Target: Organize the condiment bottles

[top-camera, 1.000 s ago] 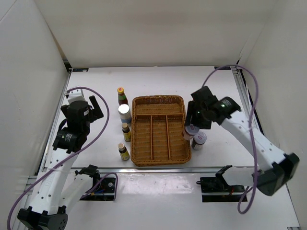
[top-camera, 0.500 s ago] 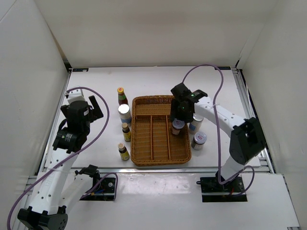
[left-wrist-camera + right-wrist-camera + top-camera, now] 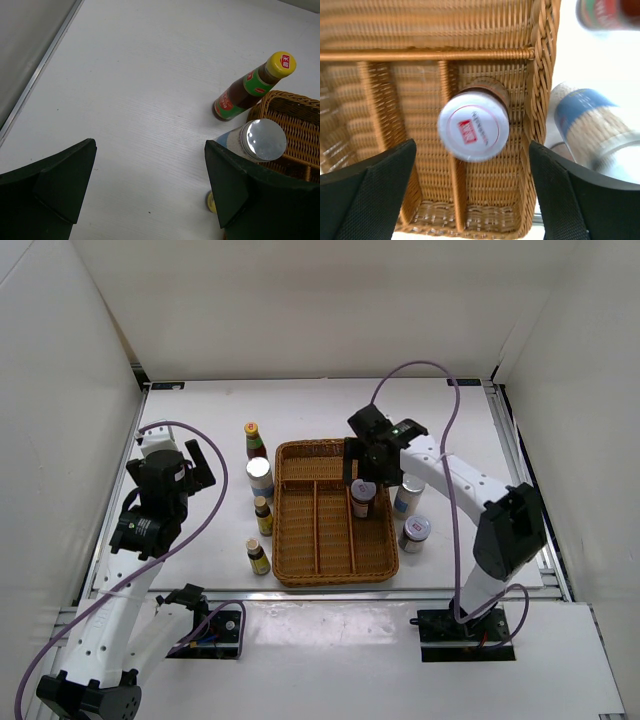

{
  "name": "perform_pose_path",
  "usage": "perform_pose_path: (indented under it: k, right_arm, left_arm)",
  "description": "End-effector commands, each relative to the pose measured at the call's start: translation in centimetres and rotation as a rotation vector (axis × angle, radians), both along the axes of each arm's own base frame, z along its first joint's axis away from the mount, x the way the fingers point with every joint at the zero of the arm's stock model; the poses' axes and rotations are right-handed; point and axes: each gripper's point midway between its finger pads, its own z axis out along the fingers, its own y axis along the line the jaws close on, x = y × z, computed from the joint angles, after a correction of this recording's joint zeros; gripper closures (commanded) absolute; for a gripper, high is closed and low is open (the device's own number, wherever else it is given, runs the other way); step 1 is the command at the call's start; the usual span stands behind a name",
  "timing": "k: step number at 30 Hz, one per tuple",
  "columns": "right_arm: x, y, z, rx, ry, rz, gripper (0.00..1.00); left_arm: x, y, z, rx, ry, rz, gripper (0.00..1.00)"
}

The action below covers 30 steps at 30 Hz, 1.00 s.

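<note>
My right gripper [image 3: 362, 470] hangs open over the wicker tray's [image 3: 300, 570] right compartment. A short white-lidded jar [image 3: 363, 497] stands there below it. In the right wrist view the jar [image 3: 473, 126] sits between the spread fingers [image 3: 375, 185] of the right gripper [image 3: 472, 147], touching neither. A white-blue cylinder [image 3: 408, 494] and another short jar [image 3: 415, 532] stand right of the tray. Left of the tray are a red-sauce bottle [image 3: 254, 440], a silver-lidded cylinder [image 3: 260, 478] and two yellow-labelled bottles [image 3: 263, 515] [image 3: 258, 556]. My left gripper [image 3: 200, 462] is open and empty, left of them.
The left wrist view shows the red-sauce bottle [image 3: 245, 90], the cylinder's silver lid [image 3: 262, 139], the tray corner [image 3: 300, 120] and bare white table. The right wrist view has the white-blue cylinder [image 3: 582, 120] outside the tray wall [image 3: 540, 100] and a blurred red-labelled bottle [image 3: 605, 12].
My right gripper carried the short jar from right of the tray into its right compartment, then opened and let it go. The left arm has not moved.
</note>
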Motion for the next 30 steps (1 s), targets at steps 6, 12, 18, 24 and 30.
perform_pose_path:
  k: [6, 12, 18, 24, 30]
  right_arm:
    - [-3.7, -4.9, 9.3, -0.011, -0.183, -0.029, 0.04]
    - [-8.8, -9.9, 5.2, 0.03, -0.077, -0.173, 0.05]
    - [-11.2, -11.9, 1.4, 0.018, 0.05, -0.249, 0.05]
    - [-10.4, -12.4, -1.1, 0.042, 0.143, -0.295, 0.06]
    - [-9.4, -12.0, -2.5, 0.084, 0.164, -0.283, 0.08]
  left_arm:
    - [-0.2, 0.3, 0.3, 0.009, -0.018, 0.011, 0.0]
    - [-0.2, 0.3, 0.3, 0.009, -0.018, 0.011, 0.0]
    - [0.0, 0.2, 0.1, 0.011, -0.009, 0.011, 0.0]
    - [0.0, 0.2, 0.1, 0.011, -0.009, 0.011, 0.0]
    - [0.0, 0.2, 0.1, 0.011, -0.009, 0.011, 0.0]
